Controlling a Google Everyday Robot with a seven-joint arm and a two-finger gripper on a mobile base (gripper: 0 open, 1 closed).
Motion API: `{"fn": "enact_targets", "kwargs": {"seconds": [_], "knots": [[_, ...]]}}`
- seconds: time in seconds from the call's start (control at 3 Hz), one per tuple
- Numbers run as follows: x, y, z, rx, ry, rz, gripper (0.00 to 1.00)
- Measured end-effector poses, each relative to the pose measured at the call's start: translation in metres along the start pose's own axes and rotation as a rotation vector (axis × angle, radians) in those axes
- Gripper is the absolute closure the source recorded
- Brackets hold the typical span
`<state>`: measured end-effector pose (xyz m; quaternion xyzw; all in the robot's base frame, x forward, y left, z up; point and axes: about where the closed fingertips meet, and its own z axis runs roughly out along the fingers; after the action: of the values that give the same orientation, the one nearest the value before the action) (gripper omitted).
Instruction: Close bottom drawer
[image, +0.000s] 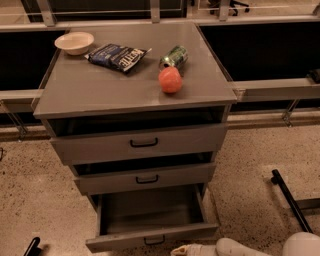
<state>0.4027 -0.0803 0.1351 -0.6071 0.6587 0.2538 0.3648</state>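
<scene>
Grey metal, lowest of three: bottom drawer pulled well out of the cabinet, deep box open to view, flat front nearest the camera, small black handle at the front's middle.

Just right of that handle, low at the bottom edge: gripper, tan tip pointing left, close in front of the drawer front. Touching it or not — cannot tell. Released or clenched — cannot tell either. Behind it, white arm running off to the lower right corner.

Directly above, middle drawer, out a little, with a dark gap over its front. Above that, top drawer, wider, likewise slightly out, with a dark slot under the cabinet's top.

On the top, from left to right:
- pale bowl at the far left corner
- dark blue chip bag lying flat just beside it
- green can on its side
- orange-red round fruit just in front of the can, near the right side

All around, speckled beige floor. On it at right, a black bar lying aslant, well apart from the cabinet. At the lower left edge, a small black object. Behind the cabinet, grey rails and dark panels.
</scene>
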Motion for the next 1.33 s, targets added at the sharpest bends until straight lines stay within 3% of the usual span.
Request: {"fn": "enact_targets", "kwargs": {"seconds": [1.0, 1.33], "knots": [[0.0000, 0.0000, 0.0000, 0.000, 0.000, 0.000, 0.04], [0.0000, 0.0001, 0.0001, 0.000, 0.000, 0.000, 0.00]]}}
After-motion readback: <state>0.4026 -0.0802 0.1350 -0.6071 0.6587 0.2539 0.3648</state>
